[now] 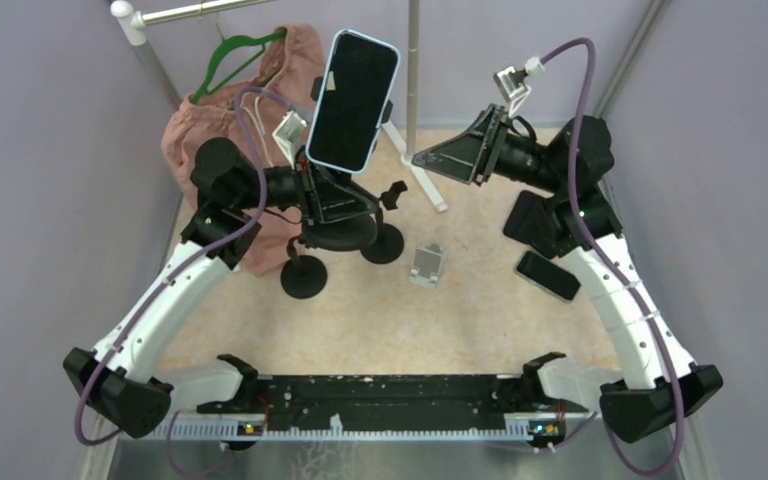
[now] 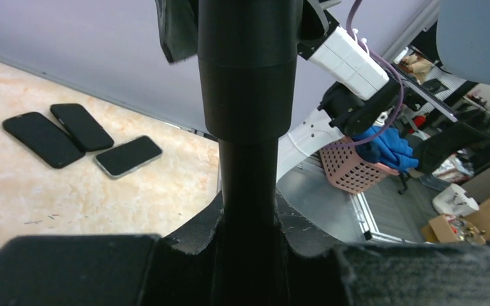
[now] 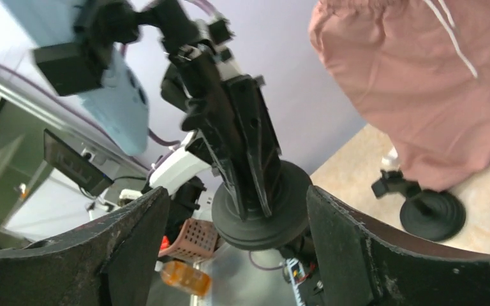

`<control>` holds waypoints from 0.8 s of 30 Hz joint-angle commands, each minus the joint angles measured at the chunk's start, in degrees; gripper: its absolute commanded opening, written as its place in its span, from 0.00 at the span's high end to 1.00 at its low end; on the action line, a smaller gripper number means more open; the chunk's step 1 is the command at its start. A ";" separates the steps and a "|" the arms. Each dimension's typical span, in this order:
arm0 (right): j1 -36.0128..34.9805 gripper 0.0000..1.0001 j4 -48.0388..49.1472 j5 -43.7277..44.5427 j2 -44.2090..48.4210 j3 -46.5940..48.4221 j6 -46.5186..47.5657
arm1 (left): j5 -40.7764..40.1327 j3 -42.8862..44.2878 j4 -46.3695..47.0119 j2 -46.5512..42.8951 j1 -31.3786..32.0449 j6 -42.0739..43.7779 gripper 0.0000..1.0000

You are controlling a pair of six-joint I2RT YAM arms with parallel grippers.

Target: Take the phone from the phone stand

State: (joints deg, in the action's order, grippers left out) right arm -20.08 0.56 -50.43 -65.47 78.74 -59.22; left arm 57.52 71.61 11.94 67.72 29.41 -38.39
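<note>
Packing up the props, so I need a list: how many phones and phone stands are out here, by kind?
Mounted phone: 1
Loose phones: 3
Held black stand: 1
Free black stands: 2
Small metal stand: 1
Total: 8

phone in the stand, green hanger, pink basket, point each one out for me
phone [image 1: 353,100], top external view, middle of its dark screen
green hanger [image 1: 222,73], top external view, on its sloping arm
pink basket [image 2: 351,172], left wrist view, on its mesh side wall
</note>
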 commanded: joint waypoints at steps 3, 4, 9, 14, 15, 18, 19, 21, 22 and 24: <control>-1.09 0.15 14.51 3.57 -0.78 8.75 -0.44 | 2.77 1.16 5.69 -1.65 -0.16 -2.53 1.00; -1.07 0.14 15.80 3.85 -1.41 9.88 -0.94 | 2.83 0.87 5.71 -1.83 -0.14 -2.55 1.00; -4.30 0.11 16.55 4.72 -5.64 16.11 -0.78 | 3.12 -0.11 6.08 -1.98 -0.17 -2.87 1.00; -8.04 0.14 15.77 7.40 -9.04 20.89 1.66 | 3.44 -1.51 5.44 -2.13 -0.15 -2.41 1.00; -8.88 0.16 14.49 7.64 -10.14 22.51 2.15 | 3.66 -1.67 5.30 -2.13 -0.09 -2.19 1.00; -11.02 0.22 9.30 8.00 -13.54 26.98 4.52 | 4.39 -1.74 5.17 -1.96 0.06 -1.44 1.00; -11.61 0.24 9.40 8.04 -14.34 27.52 4.56 | 4.41 -1.79 4.83 -1.86 0.15 -0.96 1.00; -12.71 0.28 9.59 8.09 -15.52 28.45 4.74 | 4.73 -1.87 4.34 -1.82 0.25 -0.19 1.00; -13.25 0.29 9.10 8.31 -16.03 28.89 4.99 | 5.02 -1.91 3.93 -1.87 0.24 0.29 1.00; -13.72 0.31 6.43 8.58 -17.24 30.41 6.22 | 5.82 -2.09 3.35 -1.92 0.38 1.21 1.00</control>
State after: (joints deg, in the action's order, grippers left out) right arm -31.88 9.82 -42.89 -81.25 105.19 -55.94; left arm 61.76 68.69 11.33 67.70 29.50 -39.57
